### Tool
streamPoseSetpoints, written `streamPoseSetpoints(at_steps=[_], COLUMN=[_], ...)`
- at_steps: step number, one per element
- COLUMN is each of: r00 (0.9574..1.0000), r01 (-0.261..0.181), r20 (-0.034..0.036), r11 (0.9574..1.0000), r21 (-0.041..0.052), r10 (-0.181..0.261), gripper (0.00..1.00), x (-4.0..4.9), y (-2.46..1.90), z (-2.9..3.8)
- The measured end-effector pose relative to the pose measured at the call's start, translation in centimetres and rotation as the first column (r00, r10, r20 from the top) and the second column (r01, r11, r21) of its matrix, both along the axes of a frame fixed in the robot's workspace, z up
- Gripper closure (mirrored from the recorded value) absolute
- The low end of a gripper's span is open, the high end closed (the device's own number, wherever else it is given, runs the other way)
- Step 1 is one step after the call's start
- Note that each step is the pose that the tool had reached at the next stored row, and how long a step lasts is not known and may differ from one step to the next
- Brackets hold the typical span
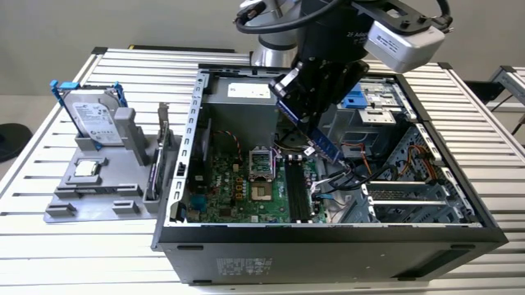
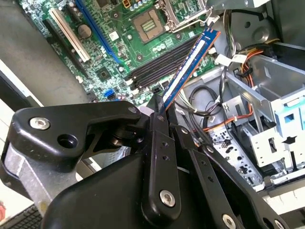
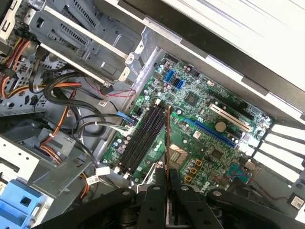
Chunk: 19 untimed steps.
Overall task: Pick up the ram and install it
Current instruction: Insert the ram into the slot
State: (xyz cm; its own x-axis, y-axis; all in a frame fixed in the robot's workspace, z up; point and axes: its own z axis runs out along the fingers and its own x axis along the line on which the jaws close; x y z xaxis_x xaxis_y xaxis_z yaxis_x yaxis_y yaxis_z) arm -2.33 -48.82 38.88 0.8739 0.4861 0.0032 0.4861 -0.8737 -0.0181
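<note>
Fixture (image 1: 98,190) holding a hard drive (image 1: 92,120) stood at the exterior view's left, beside the open computer case (image 1: 328,252). Over the motherboard (image 1: 238,190), the gripper (image 1: 310,114) was clamped around the middle of the ram (image 1: 320,140), which hung tilted above the black memory slots (image 1: 298,190), not yet seated.

Blue ram (image 2: 188,67), tilted, aloft near mobo slots (image 2: 147,67)

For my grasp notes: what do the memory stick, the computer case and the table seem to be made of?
Memory stick: thin blue circuit board, probably fibreglass laminate, with a coppery edge. Computer case: apparently sheet metal, dark paint outside, bare grey folded panels inside. Table: pale ribbed slats, likely aluminium.
</note>
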Motion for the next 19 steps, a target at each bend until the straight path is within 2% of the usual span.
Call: streamPoseSetpoints(at_steps=[9,19], r00=[0.9987,0.9937], r01=[0.051,0.112], r20=[0.0,0.0], r11=[0.9987,0.9937], r21=[0.0,0.0], r10=[-0.051,-0.112], gripper=[1.0,1.0], x=[0.0,0.0], y=[0.0,0.0], z=[0.0,0.0])
